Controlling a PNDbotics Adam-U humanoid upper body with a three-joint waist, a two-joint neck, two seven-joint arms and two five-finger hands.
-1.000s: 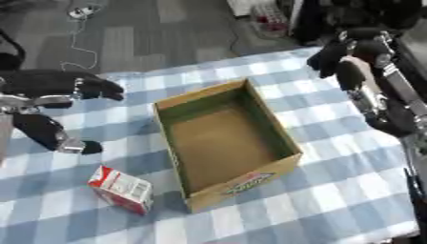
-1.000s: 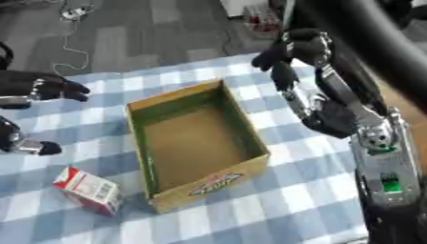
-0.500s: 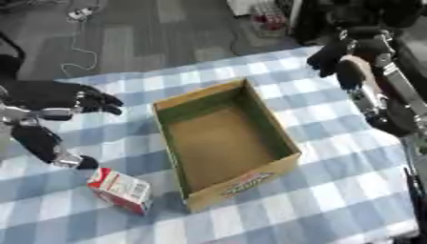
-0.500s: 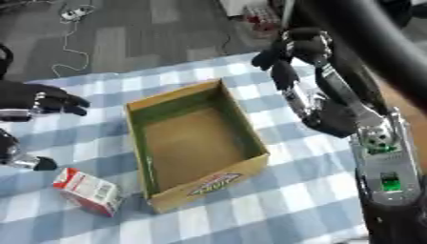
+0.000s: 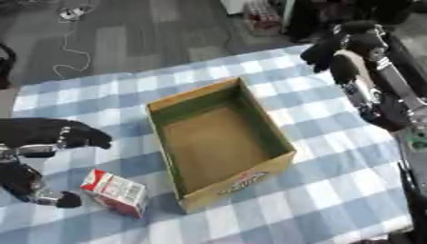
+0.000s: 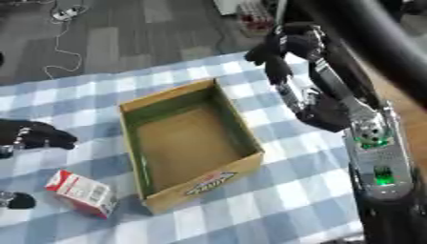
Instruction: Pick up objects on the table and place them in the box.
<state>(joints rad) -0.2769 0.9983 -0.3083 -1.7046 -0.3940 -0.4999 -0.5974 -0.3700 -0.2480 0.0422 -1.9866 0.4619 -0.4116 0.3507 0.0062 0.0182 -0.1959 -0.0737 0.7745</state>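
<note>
Lower now than a second ago, my left hand [image 5: 46, 138] sits at the left edge of the frame, closer to the little carton [image 5: 114, 191]. Its fingers are spread apart and hold nothing. The upper fingers sit above the carton in the frame, and one dark fingertip [image 5: 66, 199] is down low, just beside the carton's left end. I cannot tell if it touches yet.

The carton lies on its side on the counter [image 5: 333, 190], which has a blue and white check cloth, in the lower left of the frame. It is red and white, with small print on one face. It rests close to the left corner of the box [image 5: 221, 143], but not inside.

The box is open on top and looks empty. It sits in the middle of the frame.

My right hand [image 5: 338, 47] hangs in the upper right of the frame, above the far side of the cloth. Its fingers are curled a bit, and it holds nothing.

I think the carton is light, like a small juice or milk pack. Its walls are thin card, so they may bend in if I squeeze hard. The flat sides could slip. I think the best place to hold it is across the two long flat sides, near the middle, with thumb on one side and fingers on the other.
</note>
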